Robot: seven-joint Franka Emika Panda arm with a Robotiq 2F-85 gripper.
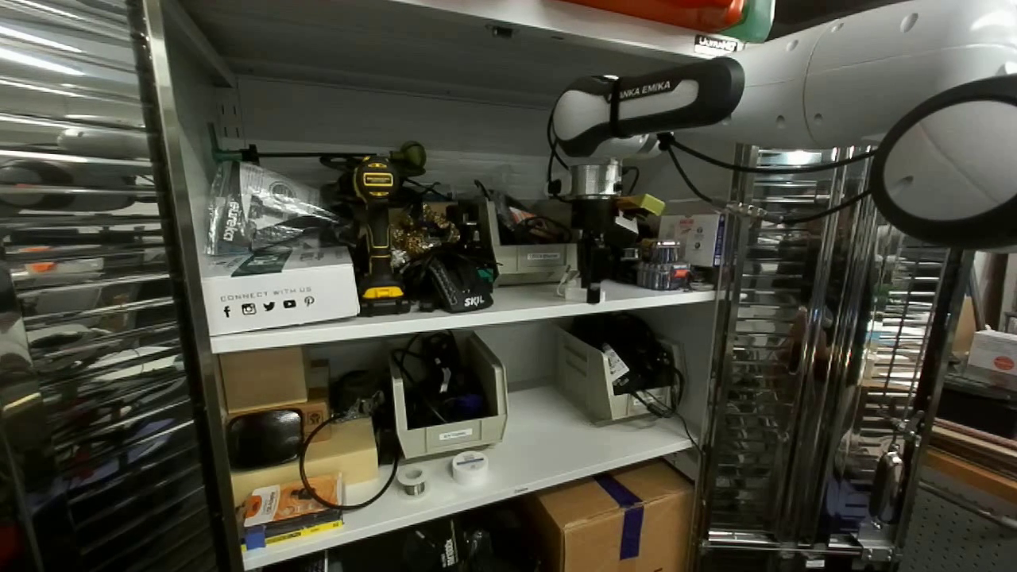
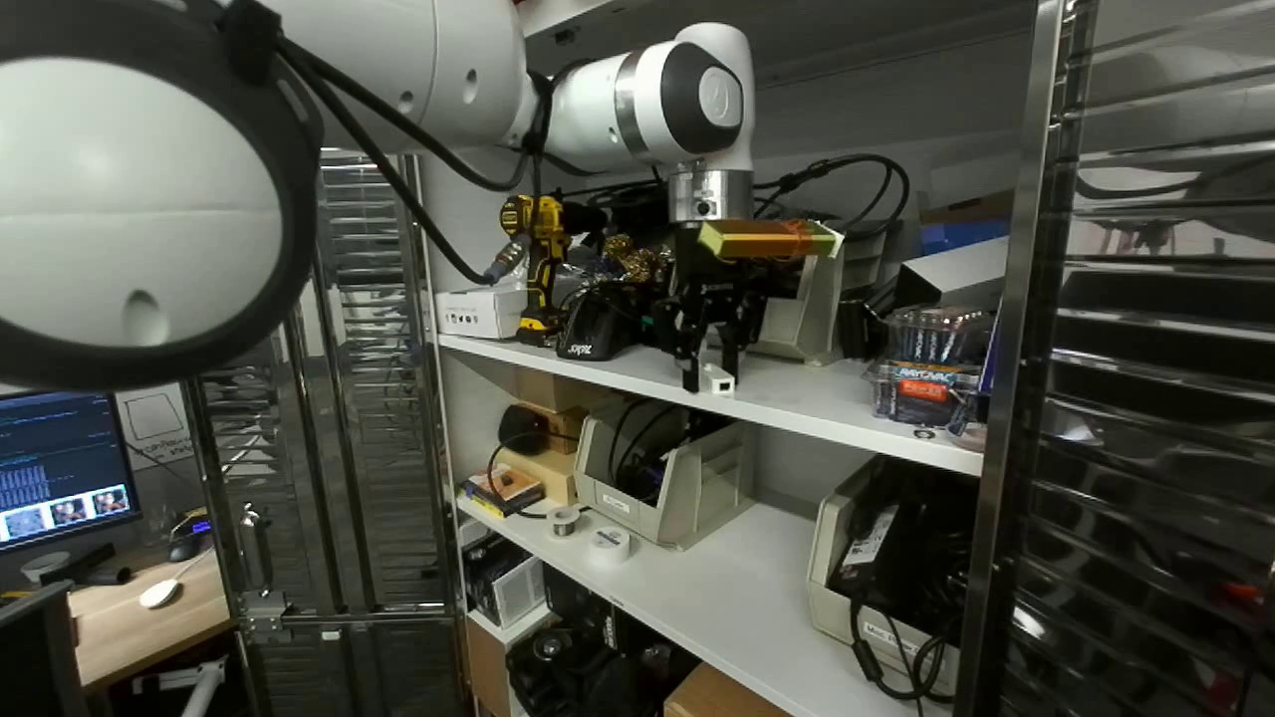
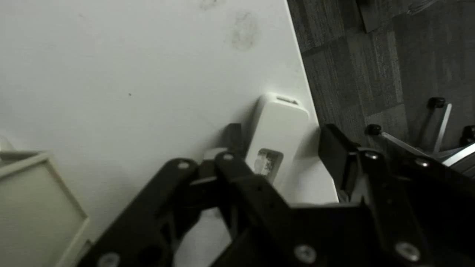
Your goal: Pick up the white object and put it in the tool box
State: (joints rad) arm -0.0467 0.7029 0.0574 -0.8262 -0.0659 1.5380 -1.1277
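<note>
Black jointed fingers [image 3: 336, 154] stand apart astride the white oblong plastic block [image 3: 279, 129] — presumably to pinch its long sides.

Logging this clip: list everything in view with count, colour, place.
White object: 1, white, front of upper shelf
Drill: 1, yellow and black, upper shelf
White box: 1, white, beside drill
Bins: at least 3, beige, upper shelf and middle shelf
Spool: 1, grey, middle shelf
Roll: 1, white, middle shelf
Taped carton: 1, brown, below middle shelf
Screen: 1, dark, by desk
Clutter: uncountable, mixed colours, both shelves
Yellow block: 1, yellow, beside gripper
Arm: 1, mostly white, above upper shelf
Gripper: 1, black, straddling white object
</note>
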